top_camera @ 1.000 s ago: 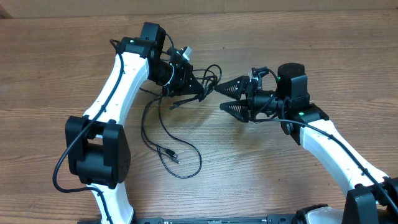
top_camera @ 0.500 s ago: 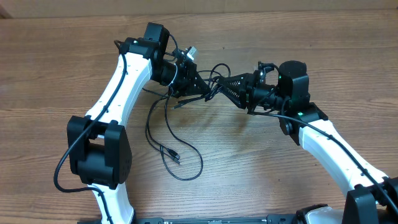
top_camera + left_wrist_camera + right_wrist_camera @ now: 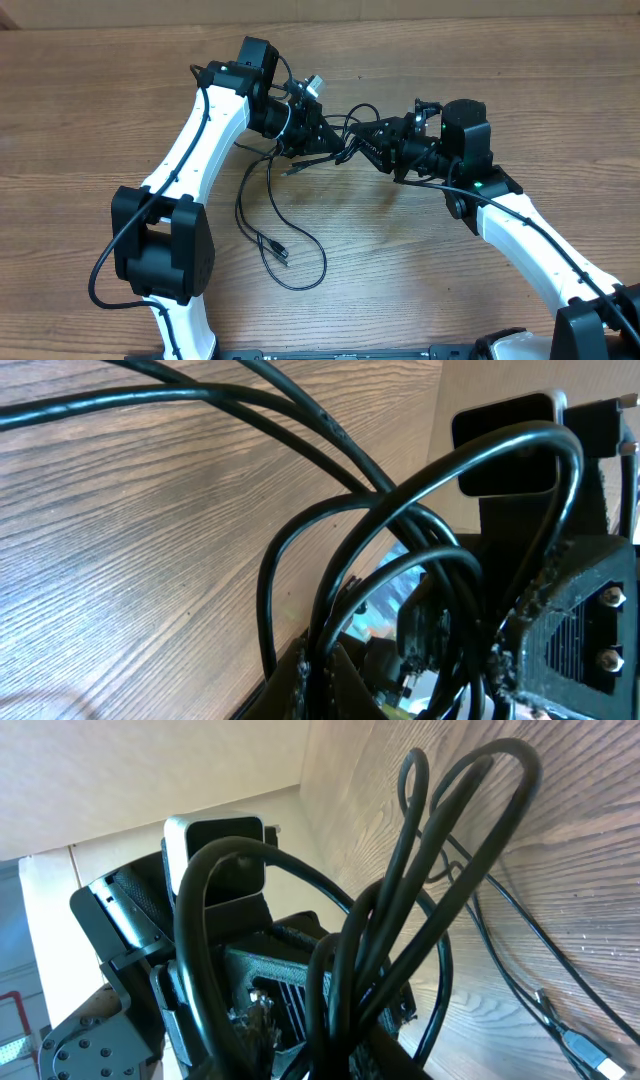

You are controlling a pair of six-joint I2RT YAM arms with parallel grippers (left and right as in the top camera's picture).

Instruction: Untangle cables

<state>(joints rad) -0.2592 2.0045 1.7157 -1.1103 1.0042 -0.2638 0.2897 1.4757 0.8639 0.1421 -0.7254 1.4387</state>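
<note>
Robotics lab setup: 2 white arms [image 3: 200, 130] on wood-grain table [image 3: 70, 120], plain beige backdrop [image 3: 450, 8].

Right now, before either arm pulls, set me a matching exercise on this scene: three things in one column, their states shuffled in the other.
Things:
1. tangled cables
2. loose plug
3. table

States:
A. brown wood grain
B. gripped by both the left gripper and the right gripper
C. lying flat, free of both grippers

Pairs: 1-B, 2-C, 3-A

Overhead top-down; both wrist views close on shared cables [image 3: 300, 402].
</note>
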